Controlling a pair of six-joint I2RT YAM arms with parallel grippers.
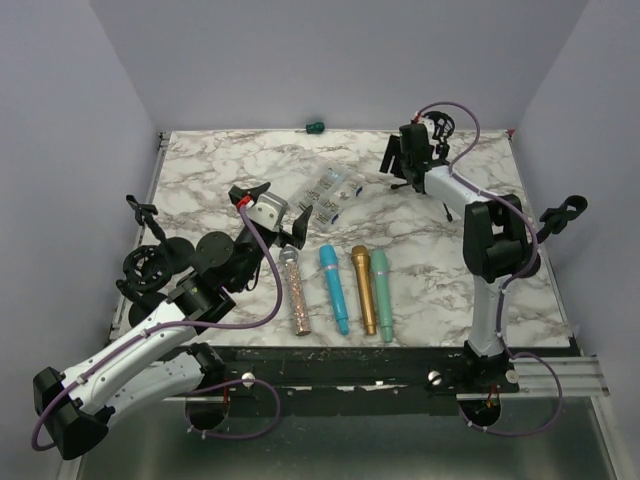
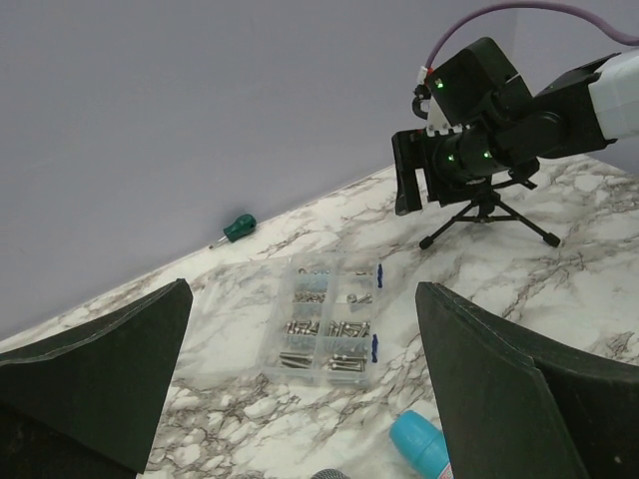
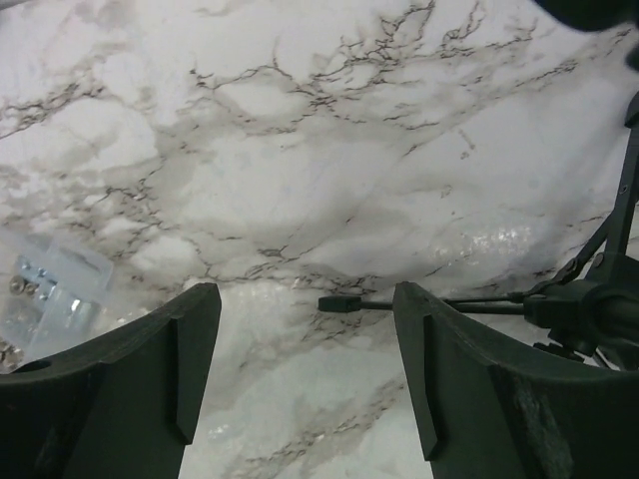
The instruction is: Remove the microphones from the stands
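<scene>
Your right claw [image 3: 305, 299] hangs open, empty, over the veined marble worktop [image 3: 300, 120], just beside the spindly black tripod stand [image 2: 487, 212]. Your left claw [image 2: 305, 329] gapes wide, empty. Four slim microphones [image 1: 335, 290] lie nearby.

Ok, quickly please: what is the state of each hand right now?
Left hand: open, holding nothing.
Right hand: open, holding nothing, near the tripod stand.
</scene>
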